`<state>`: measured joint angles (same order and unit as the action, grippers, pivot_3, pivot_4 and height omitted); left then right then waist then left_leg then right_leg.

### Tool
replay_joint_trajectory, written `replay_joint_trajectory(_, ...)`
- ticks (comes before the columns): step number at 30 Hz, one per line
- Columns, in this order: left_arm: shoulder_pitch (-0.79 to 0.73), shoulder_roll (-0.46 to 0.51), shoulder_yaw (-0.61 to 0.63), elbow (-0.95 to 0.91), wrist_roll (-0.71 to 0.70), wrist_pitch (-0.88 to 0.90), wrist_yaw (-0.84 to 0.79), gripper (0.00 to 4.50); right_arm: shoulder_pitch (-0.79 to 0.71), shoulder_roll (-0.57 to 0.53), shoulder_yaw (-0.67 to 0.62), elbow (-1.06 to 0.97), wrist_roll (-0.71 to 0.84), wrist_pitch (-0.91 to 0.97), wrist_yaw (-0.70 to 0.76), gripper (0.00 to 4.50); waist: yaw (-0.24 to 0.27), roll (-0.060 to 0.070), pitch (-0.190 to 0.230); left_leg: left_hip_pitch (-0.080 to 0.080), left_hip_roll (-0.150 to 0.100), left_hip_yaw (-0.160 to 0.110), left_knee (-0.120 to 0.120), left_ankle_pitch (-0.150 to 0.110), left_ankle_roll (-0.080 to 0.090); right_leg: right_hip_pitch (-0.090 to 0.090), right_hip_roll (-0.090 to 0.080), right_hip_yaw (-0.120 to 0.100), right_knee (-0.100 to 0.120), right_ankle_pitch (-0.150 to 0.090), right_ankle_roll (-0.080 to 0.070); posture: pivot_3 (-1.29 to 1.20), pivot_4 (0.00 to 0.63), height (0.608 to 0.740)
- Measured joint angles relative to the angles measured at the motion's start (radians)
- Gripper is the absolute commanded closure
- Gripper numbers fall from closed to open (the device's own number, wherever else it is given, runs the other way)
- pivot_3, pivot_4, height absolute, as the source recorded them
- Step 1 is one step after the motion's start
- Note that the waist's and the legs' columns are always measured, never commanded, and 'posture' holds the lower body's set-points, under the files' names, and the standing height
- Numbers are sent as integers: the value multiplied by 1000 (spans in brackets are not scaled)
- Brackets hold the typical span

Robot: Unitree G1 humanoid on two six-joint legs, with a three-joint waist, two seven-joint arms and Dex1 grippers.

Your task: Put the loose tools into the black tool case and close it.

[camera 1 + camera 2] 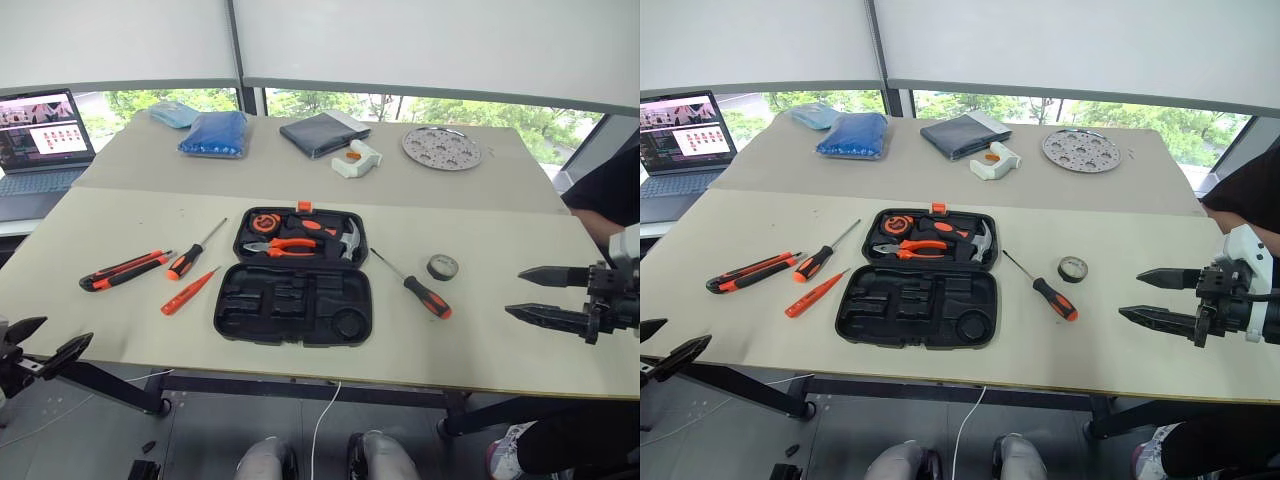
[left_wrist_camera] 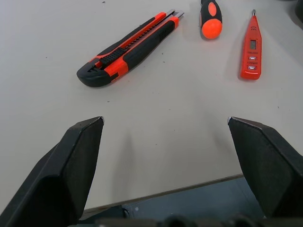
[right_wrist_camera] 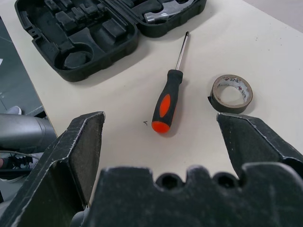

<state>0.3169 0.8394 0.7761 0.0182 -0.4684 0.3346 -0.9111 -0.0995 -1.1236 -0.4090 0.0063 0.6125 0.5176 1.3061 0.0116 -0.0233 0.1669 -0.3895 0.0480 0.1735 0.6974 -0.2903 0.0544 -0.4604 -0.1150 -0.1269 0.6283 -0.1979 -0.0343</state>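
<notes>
Beige table [image 1: 120, 215] near bright windows carries everything. Off its near left edge hovers the left claw [image 1: 45, 342], spread and empty; the right claw [image 1: 540, 295] hangs over the right part of the table, also spread. Nearest the right claw lie the tape roll [image 1: 443, 267] and a screwdriver [image 1: 414, 286]. At centre sits the black tool case [image 1: 295, 290], lying open. Left of it rest the tester screwdriver [image 1: 188, 291], another screwdriver [image 1: 194, 250] and the utility knife [image 1: 124, 270].
</notes>
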Motion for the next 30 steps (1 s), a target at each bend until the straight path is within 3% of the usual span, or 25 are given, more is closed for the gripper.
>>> replay_joint_trajectory(7, -51, 12, -45, -45, -6, 81, 31, 0, -20, 31, 5, -64, -1, 10, -62, 90, 2, 0, 0, 0, 0, 0, 0, 1, -2, 0, 0, 0, 1, 0, 0, 0, 150, 718)
replay_joint_trajectory(13, -319, 103, -217, -34, -1, 211, 67, 0, -139, 57, 43, -196, 45, 88, -135, 90, 4, 0, 0, 0, 0, 0, 0, 2, -4, 0, 1, 0, 2, 1, 0, 0, 150, 718)
replay_joint_trajectory(17, -561, 111, -394, 88, 45, 289, 107, 0, -215, 92, 122, -256, 79, 137, -164, 90, 0, 0, 0, 0, -1, 0, 0, 3, -3, 1, 3, -1, 2, 2, -1, 0, 150, 718)
replay_joint_trajectory(19, -632, 111, -458, 142, 66, 321, 112, 0, -233, 105, 152, -277, 79, 144, -173, 90, -4, 0, 0, 0, -1, 1, 0, 7, 5, 1, 6, -1, 2, 2, -2, 0, 150, 718)
replay_joint_trajectory(27, -881, 47, -672, 414, 186, 313, 111, 0, -340, 177, 247, -338, 77, 139, -199, 90, -3, -1, 0, -1, -3, 2, 2, 7, 5, 1, 9, -3, 2, 2, -1, 0, 150, 718)
replay_joint_trajectory(30, -932, 26, -710, 506, 228, 247, 95, 703, -350, 184, 256, -338, 75, 136, -195, 0, -2, -1, 0, -1, -3, 2, 3, 7, 5, 1, 9, -3, 3, 3, -2, 0, 150, 718)
